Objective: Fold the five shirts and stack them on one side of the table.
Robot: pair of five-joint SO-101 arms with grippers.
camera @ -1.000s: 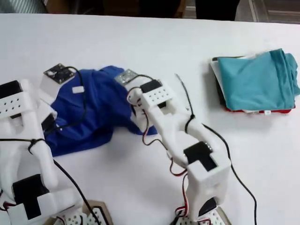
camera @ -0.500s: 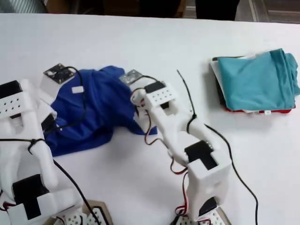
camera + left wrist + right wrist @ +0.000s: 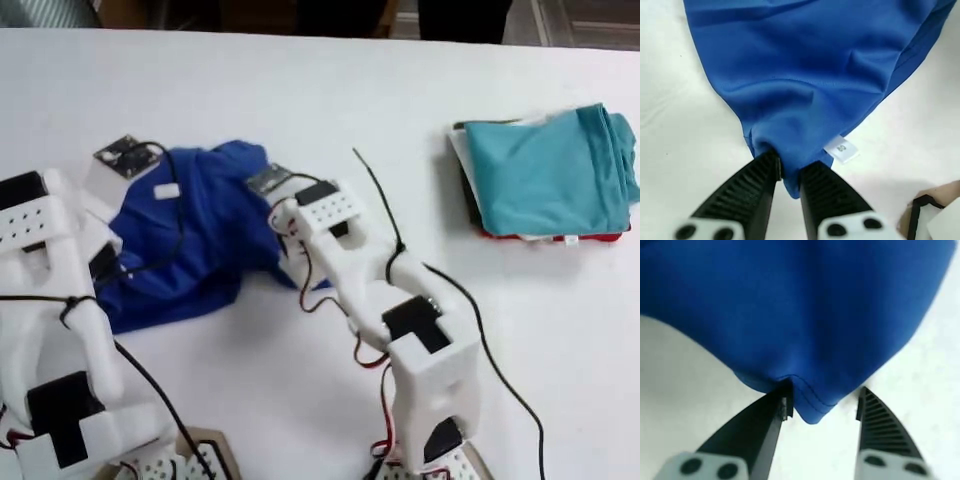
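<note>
A crumpled blue shirt (image 3: 200, 235) lies on the white table (image 3: 330, 90), left of centre. In the left wrist view my left gripper (image 3: 788, 167) is shut on a fold of the blue shirt (image 3: 805, 75), right beside its white size label (image 3: 841, 148). In the right wrist view my right gripper (image 3: 824, 395) stands open astride a hemmed corner of the shirt (image 3: 810, 412), with one finger (image 3: 775, 412) touching the cloth. From above, the right arm (image 3: 330, 215) leans over the shirt's right edge and the left arm (image 3: 40, 230) over its left end.
A stack of folded shirts (image 3: 545, 175), teal on top with red, white and dark layers under it, sits at the table's right side. Bare table lies between the stack and the blue shirt. Cables (image 3: 150, 385) trail from both arms near the front edge.
The right arm swung slightly right, then back left and a little nearer the front, over the shirt's right edge. The left arm and the stack have not moved.
</note>
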